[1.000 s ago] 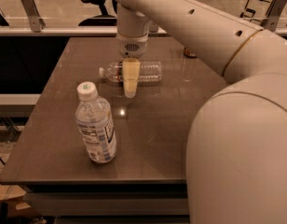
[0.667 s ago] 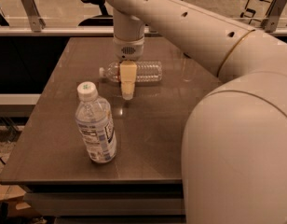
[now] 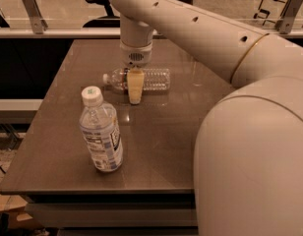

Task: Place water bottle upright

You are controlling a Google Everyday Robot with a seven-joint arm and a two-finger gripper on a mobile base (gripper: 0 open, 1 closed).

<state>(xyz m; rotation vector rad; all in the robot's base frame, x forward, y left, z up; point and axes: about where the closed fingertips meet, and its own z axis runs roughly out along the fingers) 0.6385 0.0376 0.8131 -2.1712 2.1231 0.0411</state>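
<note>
Water bottle (image 3: pixel 154 79): lying on its side toward the far half of the brown table (image 3: pixel 156 132); long axis runs across the view, small pale cap pointing to the view's left, base to the right; label band near the shoulder partly covered.

Gripper (image 3: pixel 135 88): directly over the bottle near its middle, pointing straight down from the white arm (image 3: pixel 191 23); part of it hangs across the bottle's near side and reaches the tabletop level; whether it is wide or already closed on the bottle, cannot tell.

Key relation, as I judge it: approach is crosswise to the long axis, close to its middle; righting means swinging the base end down.

Nearer the front edge: a wider clear bottle (image 3: pixel 101 132) with white cap, upright, well apart.
</note>
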